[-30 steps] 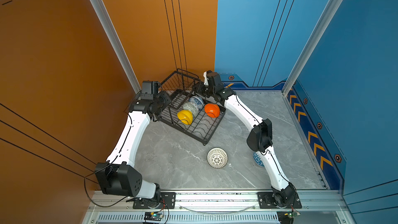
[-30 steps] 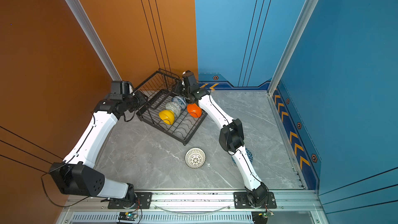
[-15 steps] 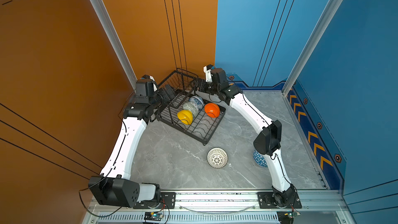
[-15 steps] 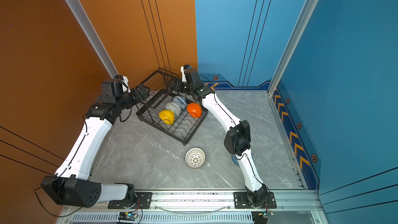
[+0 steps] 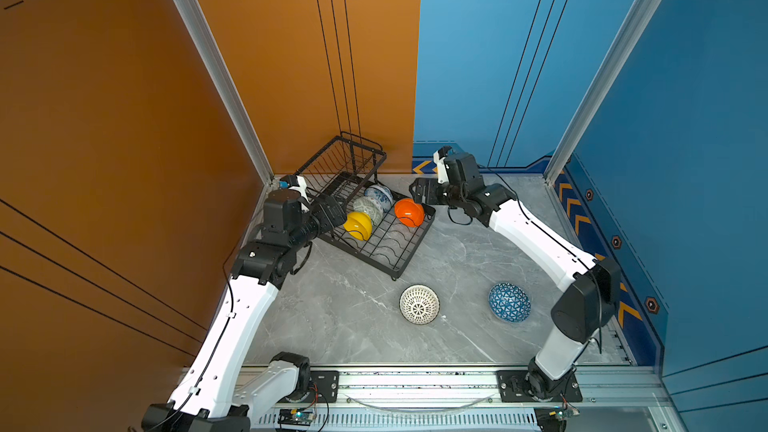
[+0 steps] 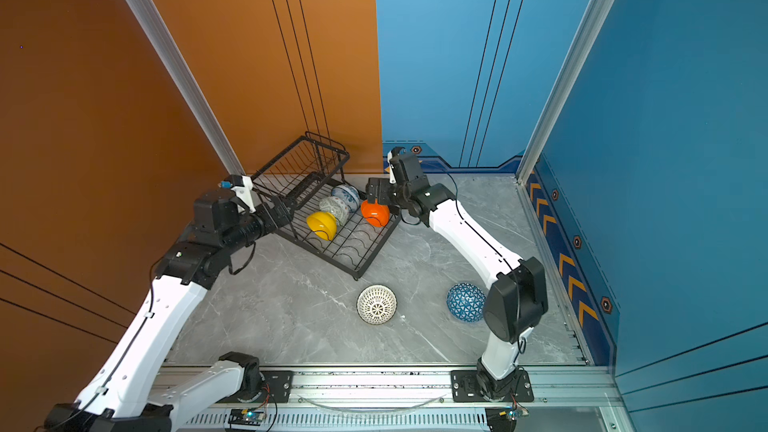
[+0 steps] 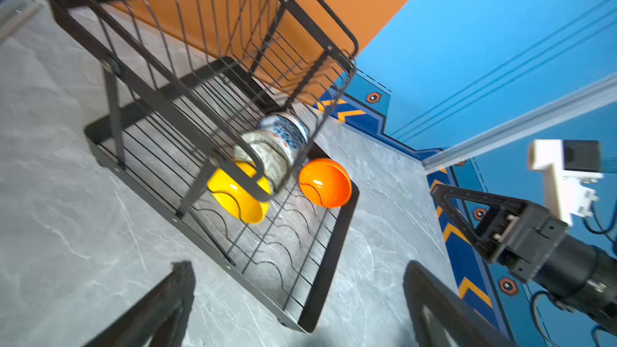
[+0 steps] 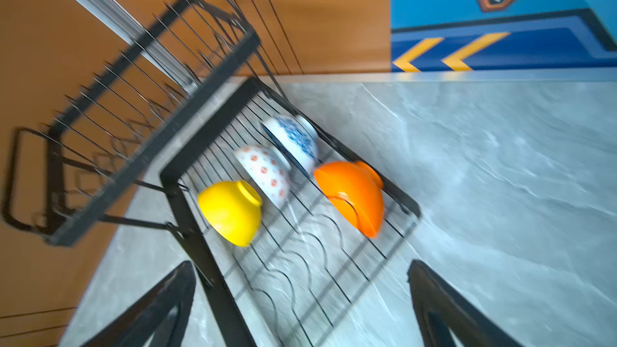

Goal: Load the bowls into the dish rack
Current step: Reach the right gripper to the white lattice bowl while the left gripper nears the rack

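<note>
Blue triangle-patterned bowl [image 6: 462,303]: three-o'clock side was hidden behind right arm [image 6: 515,305] in a top view. Dish rack [image 8: 150,146]: was motion-blurred in right wrist view.

Count: 6 bowls, 1 dish rack [image 7: 332,255], 2 arms (left arm [image 5: 232,326], right arm [image 5: 536,238]).
4 racked at the table's [image 5: 332,326] 11 o'clock: orange bowl [image 5: 409,211], yellow bowl [image 5: 358,225], pale green bowl [image 5: 368,207], floral bowl [image 5: 380,196]. 2 loose: lattice bowl [image 5: 419,304] at the rack's 5 o'clock, blue triangle bowl [image 5: 509,302] at its 4 o'clock.

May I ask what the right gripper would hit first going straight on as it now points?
Probably the dish rack, its wire floor between the yellow bowl and the orange bowl; depth is unclear.
</note>
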Controlling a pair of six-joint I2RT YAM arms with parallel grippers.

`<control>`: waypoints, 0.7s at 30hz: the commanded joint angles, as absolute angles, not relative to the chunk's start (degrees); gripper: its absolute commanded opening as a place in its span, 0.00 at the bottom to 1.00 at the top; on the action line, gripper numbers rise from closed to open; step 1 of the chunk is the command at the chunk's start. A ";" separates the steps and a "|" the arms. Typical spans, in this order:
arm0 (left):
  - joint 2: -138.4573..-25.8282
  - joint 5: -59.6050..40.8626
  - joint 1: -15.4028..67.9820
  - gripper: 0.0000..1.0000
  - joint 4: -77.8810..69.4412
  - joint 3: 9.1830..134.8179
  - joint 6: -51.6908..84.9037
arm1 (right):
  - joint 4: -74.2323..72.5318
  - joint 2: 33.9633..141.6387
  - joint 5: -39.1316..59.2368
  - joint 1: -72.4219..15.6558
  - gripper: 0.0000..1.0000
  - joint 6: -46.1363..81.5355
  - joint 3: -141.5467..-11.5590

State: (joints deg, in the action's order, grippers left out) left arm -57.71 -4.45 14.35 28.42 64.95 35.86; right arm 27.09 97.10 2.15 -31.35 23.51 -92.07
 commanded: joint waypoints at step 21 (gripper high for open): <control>-55.31 -0.99 40.76 0.98 1.35 31.13 50.95 | 31.00 78.73 3.66 -44.26 0.86 24.52 -53.07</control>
